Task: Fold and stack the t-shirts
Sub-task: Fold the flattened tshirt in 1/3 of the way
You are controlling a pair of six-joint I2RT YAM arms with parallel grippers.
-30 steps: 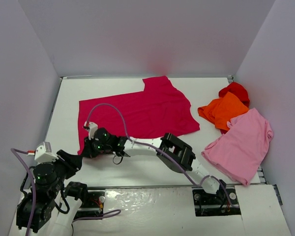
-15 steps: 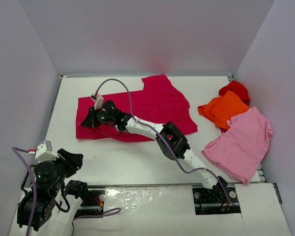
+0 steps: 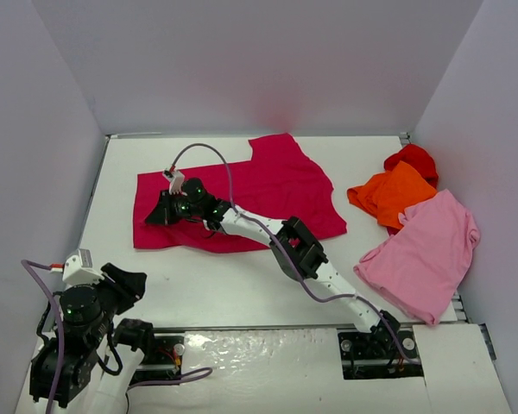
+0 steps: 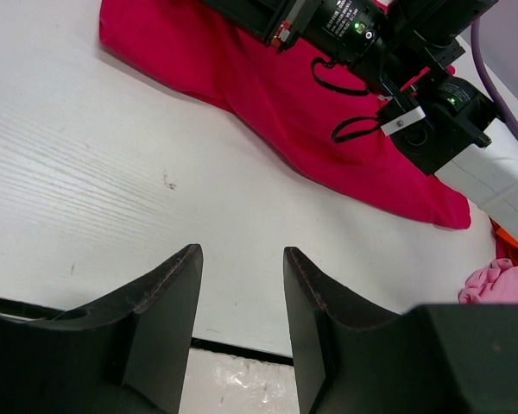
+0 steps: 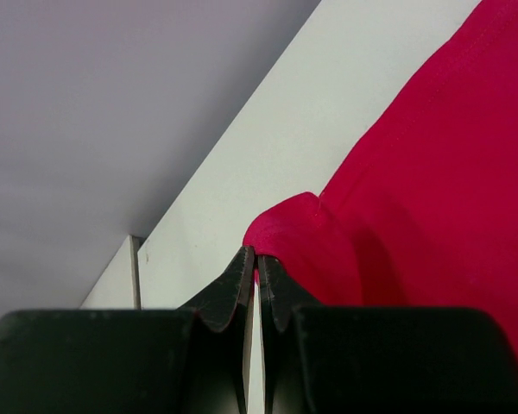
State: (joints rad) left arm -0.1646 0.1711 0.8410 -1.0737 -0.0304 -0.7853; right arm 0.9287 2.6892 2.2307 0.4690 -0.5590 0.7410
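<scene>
**Top view.** The crimson t-shirt [image 3: 272, 185] lies spread across the upper middle of the desk [image 3: 207, 280]. Its lower left part is doubled over where the right pincer [image 3: 153, 216] sits at the cloth's left edge. The orange t-shirt [image 3: 395, 194], bright red t-shirt [image 3: 412, 159] and light pink t-shirt [image 3: 427, 250] lie heaped at the right of the frame. The left pincer [image 3: 135, 280] is in the lower left, well apart from all the cloth. The right arm [image 3: 298, 250] is stretched low across the shirt, so drawing it back carelessly could drag the folded layer askew.

**Left wrist view.** The left pincer [image 4: 240, 254] stands with its fingers apart over bare desk and holds nothing. The crimson t-shirt [image 4: 268, 86] fills the upper part of the frame. With nothing pinning the cloth, one-sided pulling may slide the whole shirt.

**Right wrist view.** The right pincer [image 5: 256, 261] is pressed together on a thin pinch of the crimson t-shirt [image 5: 432, 172], with a small hump of cloth just at its tips. So slight a bite could slip out, or the hem may cling on release and leave a crooked fold.
</scene>
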